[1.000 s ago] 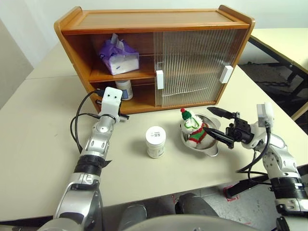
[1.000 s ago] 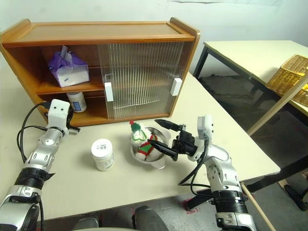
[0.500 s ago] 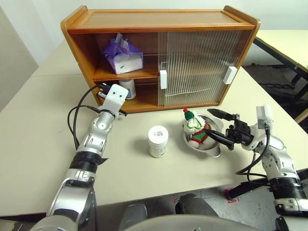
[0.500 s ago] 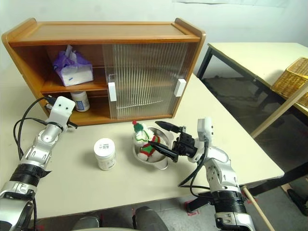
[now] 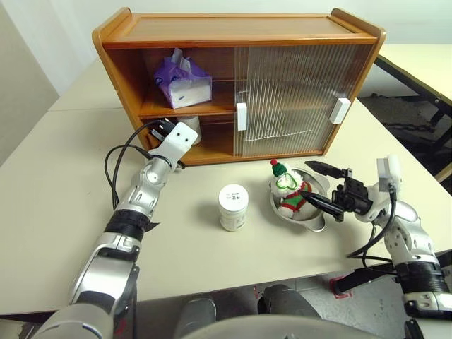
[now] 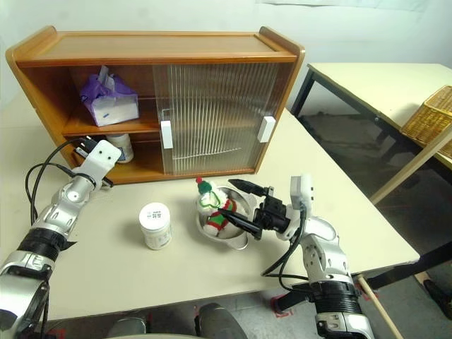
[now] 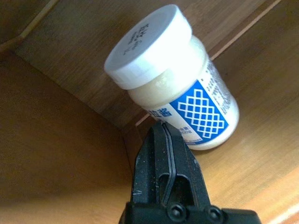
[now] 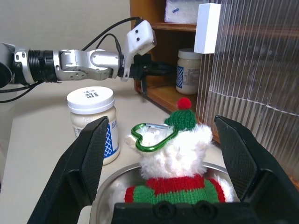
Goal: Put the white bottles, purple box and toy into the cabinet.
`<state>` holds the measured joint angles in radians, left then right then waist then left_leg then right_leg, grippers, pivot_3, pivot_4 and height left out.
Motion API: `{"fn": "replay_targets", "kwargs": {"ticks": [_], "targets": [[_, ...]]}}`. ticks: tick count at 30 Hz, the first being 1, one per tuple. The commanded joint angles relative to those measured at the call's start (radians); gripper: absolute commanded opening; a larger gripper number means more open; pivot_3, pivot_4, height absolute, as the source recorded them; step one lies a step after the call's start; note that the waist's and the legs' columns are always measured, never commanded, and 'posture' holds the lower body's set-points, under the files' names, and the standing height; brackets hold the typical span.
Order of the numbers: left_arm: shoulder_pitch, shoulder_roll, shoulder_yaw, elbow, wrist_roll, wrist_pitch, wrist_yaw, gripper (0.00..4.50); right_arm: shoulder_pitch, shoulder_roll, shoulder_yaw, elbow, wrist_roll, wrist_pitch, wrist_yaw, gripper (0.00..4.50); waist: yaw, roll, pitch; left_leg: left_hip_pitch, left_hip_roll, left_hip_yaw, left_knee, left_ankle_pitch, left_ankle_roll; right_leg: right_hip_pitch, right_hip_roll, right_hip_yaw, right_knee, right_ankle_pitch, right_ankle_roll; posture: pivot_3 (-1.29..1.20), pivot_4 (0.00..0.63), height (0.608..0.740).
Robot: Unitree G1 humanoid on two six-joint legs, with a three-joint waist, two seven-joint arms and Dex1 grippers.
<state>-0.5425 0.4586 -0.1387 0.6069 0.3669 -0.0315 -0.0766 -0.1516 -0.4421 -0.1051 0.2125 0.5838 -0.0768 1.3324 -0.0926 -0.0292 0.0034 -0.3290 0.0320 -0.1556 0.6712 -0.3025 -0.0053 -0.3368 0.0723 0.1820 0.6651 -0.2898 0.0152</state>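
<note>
Your left hand is clenched with nothing between its fingers, held at the open left side of the cabinet, its tips just in front of the white bottle that stands on the cabinet's lower level near the left wall; in the left wrist view the closed fingertips sit right before the bottle's blue-checked label, though you cannot tell whether they touch it. The purple box lies on the inner shelf above, white tissue poking from its top. Both ribbed sliding doors are drawn over the right part of the cabinet, their white handles showing at each edge. The second white bottle stands upright on the counter in front of the cabinet, apart from both hands. Just to its right, a round steel bowl rests on the counter with the toy sitting inside it, hat up and a green clip at its neck. Your right hand is released, its two black fingers spread wide and level on either side of the toy, pointing toward the robot's left; the fingers flank the toy without closing on it
</note>
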Motion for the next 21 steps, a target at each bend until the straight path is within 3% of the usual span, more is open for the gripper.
{"fn": "replay_targets", "kwargs": {"ticks": [1, 11, 21], "targets": [[-0.034, 0.014, -0.036, 0.051, 0.039, -0.009, -0.011, 0.03, 0.007, -0.005, -0.006, 0.003, -0.011, -0.009, 0.001, 4.5, -0.001, 0.0, 0.0, 0.0, 0.0, 0.0, 0.0, 0.0, 0.0, 0.0, 0.0, 0.0, 0.0, 0.0, 0.0, -0.17, 0.0, 0.74], [-0.026, 0.045, -0.053, 0.039, 0.078, 0.014, -0.009, 0.03, 0.024, -0.003, 0.0, -0.028, -0.01, 0.001, -0.02, 4.5, -0.007, 0.0, 0.0, 0.0, 0.0, 0.0, 0.0, 0.0, 0.0, 0.0, 0.0, 0.0, 0.0, 0.0, 0.001, -0.17, 0.0, 0.74], [-0.122, 0.045, -0.085, 0.191, 0.103, -0.04, 0.001, 0.03, 0.035, -0.011, -0.003, -0.075, -0.006, 0.024, -0.048, 4.5, -0.012, 0.0, 0.0, 0.0, 0.0, 0.0, 0.001, 0.0, 0.0, 0.001, 0.0, 0.0, 0.0, 0.0, 0.001, -0.19, 0.0, 0.74]]}}
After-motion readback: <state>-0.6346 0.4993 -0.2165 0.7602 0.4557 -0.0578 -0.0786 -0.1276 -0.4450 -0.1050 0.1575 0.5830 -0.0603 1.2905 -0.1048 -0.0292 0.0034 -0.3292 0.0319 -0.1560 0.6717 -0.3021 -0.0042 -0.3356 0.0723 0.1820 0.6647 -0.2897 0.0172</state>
